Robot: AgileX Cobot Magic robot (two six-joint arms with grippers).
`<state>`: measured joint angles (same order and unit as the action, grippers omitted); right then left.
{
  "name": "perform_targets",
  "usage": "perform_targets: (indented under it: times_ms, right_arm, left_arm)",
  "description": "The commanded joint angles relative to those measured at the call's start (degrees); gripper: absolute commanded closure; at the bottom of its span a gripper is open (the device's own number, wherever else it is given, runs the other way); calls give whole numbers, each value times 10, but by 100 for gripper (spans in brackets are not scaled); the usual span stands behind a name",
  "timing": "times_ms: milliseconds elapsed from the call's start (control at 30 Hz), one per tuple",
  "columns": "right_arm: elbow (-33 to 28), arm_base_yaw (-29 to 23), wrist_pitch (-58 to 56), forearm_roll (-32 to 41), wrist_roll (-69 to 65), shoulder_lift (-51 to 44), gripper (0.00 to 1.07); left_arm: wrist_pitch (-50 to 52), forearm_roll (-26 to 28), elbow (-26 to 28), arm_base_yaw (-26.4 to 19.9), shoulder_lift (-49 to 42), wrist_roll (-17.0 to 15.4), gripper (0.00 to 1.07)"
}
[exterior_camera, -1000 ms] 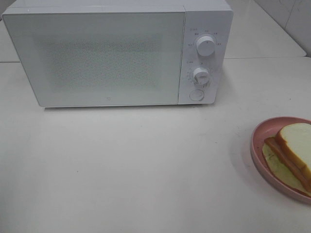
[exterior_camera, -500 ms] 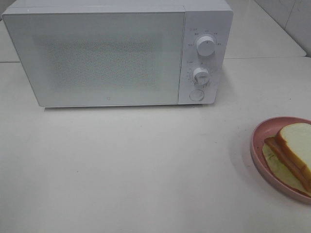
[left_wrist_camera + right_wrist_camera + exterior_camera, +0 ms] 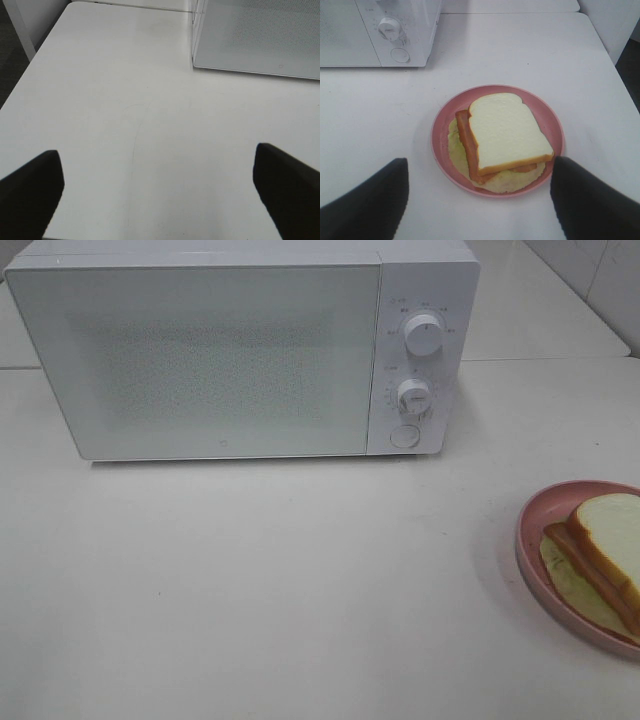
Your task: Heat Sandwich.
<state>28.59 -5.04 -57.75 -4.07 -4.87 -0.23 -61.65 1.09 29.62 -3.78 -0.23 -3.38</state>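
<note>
A: Sandwich [image 3: 507, 132]?
B: On the pink plate [image 3: 442, 120], white slice on top, brown filling and pale yellow-green layer poking out underneath. Plate sits on the tabletop [image 3: 300, 580] at the right edge of the high view, partly cut off.
A: Anything touching it?
B: No. Right gripper [image 3: 477, 200] hangs above the plate, jaws spread wide, one dark finger [image 3: 365, 205] on each side, holding nothing.
A: Left gripper [image 3: 160, 192]?
B: Over bare tabletop, jaws wide too, nothing between them. Neither arm shows in the high view.
A: Microwave [image 3: 200, 355]?
B: White, door shut, at the back of the tabletop, well apart from the plate. Two knobs, upper knob [image 3: 424, 336] and lower knob [image 3: 413, 396], and a round button [image 3: 404, 435] below on its right panel.
</note>
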Motion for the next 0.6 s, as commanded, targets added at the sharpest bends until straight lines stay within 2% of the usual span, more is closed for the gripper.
perform_targets:
  times_ms: [33,600]
  right_arm:
    - [-1,5,8,2,5,-15,32]
    - [-1,5,8,2,5,-15,32]
  left_arm:
    - [3,3,0,-1,-16,-2,9]
    - [3,3,0,-1,-15,-2,9]
